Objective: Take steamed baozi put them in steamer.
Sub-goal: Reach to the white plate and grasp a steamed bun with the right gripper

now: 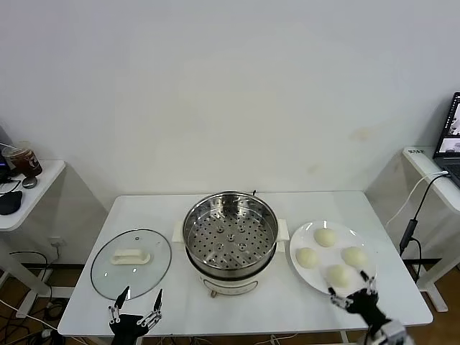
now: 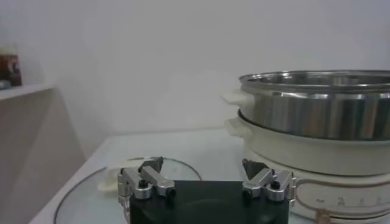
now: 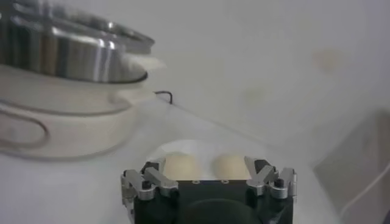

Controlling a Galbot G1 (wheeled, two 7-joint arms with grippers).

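Note:
Several cream-white baozi (image 1: 325,237) lie on a flat white plate (image 1: 299,267) at the table's right. The steel steamer (image 1: 231,231) with its perforated tray stands empty at the table's middle on a white base. My right gripper (image 1: 352,291) is open at the plate's near edge, just in front of the nearest baozi (image 1: 338,274); in the right wrist view (image 3: 208,165) two baozi (image 3: 180,164) show beyond its fingers. My left gripper (image 1: 135,304) is open and empty at the front edge, near the glass lid (image 1: 131,263); it also shows in the left wrist view (image 2: 203,166).
The glass lid with a white handle lies flat left of the steamer. Side tables stand at far left (image 1: 29,190) and far right (image 1: 431,169), the right one with a laptop (image 1: 451,136) and a hanging cable (image 1: 413,223).

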